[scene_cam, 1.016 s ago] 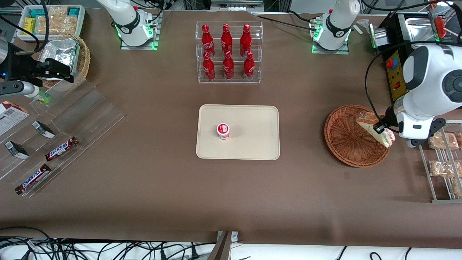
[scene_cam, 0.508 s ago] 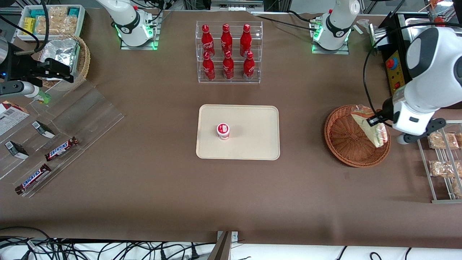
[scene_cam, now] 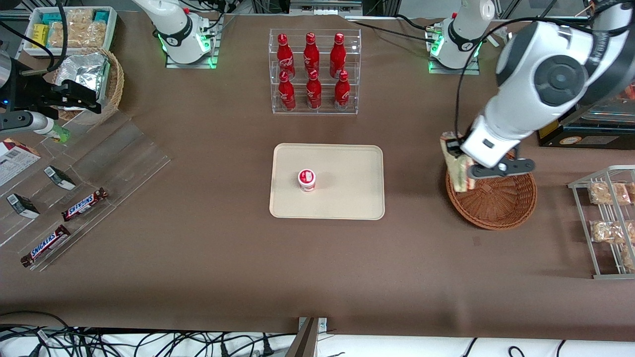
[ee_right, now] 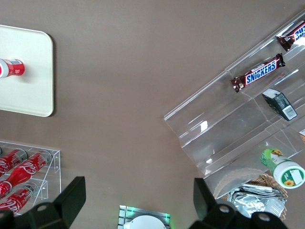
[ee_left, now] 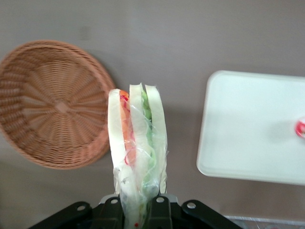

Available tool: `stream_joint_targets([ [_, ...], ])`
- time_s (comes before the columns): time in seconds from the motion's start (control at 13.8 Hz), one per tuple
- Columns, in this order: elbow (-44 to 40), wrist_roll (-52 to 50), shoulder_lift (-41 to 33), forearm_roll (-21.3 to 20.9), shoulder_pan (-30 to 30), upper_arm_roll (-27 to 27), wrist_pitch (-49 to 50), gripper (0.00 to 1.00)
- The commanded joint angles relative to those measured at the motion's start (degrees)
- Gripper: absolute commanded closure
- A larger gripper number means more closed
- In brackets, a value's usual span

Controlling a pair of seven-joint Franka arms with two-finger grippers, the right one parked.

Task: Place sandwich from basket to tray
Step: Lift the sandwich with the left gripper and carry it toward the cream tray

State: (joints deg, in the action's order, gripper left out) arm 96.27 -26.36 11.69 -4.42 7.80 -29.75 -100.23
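While clamped in the gripper (ee_left: 138, 202), wrapped sandwich (ee_left: 137, 143), white bread, green and red layers

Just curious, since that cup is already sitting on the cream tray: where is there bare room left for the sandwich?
The gripper holds the sandwich over the basket rim. The tray is bare between the cup and its basket-side rim; only around the cup is it crowded.
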Motion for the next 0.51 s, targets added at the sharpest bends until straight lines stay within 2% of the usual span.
stream_joint_targets([
  [0.0, -1.26, 1.58, 2.71, -0.59, 0.02, -5.21, -2.76, 1.00],
  [0.15, -1.17, 0.96, 4.91, -0.59, -2.95, -5.50, -5.32, 1.00],
  [0.44, -1.17, -6.40, 11.66, -5.75, -7.44, -5.49, -10.41, 1.00],
])
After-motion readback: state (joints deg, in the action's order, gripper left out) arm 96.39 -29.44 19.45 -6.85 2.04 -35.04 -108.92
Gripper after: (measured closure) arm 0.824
